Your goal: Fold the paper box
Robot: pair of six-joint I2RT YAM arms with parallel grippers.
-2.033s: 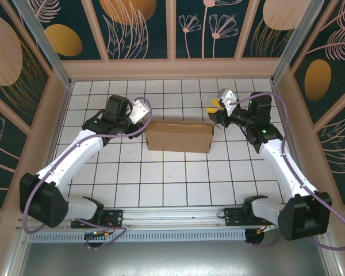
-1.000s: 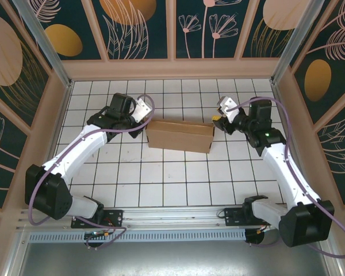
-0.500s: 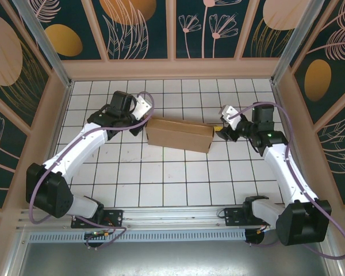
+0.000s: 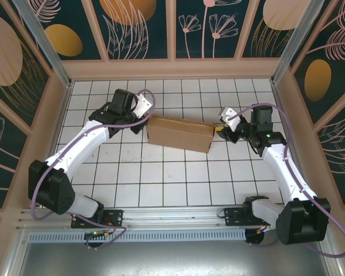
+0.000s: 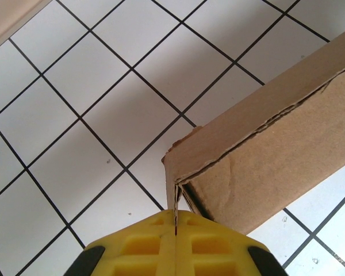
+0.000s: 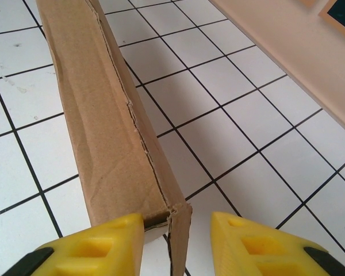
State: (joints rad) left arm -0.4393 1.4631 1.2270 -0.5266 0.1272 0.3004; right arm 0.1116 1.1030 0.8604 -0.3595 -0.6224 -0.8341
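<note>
My claws at both ends of the box (image 4: 180, 133)
White tiled table (image 4: 161, 178) lies in front of the box, teal flower panels (image 4: 141, 29) behind it. The box sits mid-table, open, plain brown, creased. My left claw (image 5: 175, 221) pinches its end flap tight; my right claw (image 6: 177, 221) gapes around the other end's flap.

One paper box (image 4: 180, 134); two pincers, the left pincer (image 4: 141, 119) and the right pincer (image 4: 220, 127).
</note>
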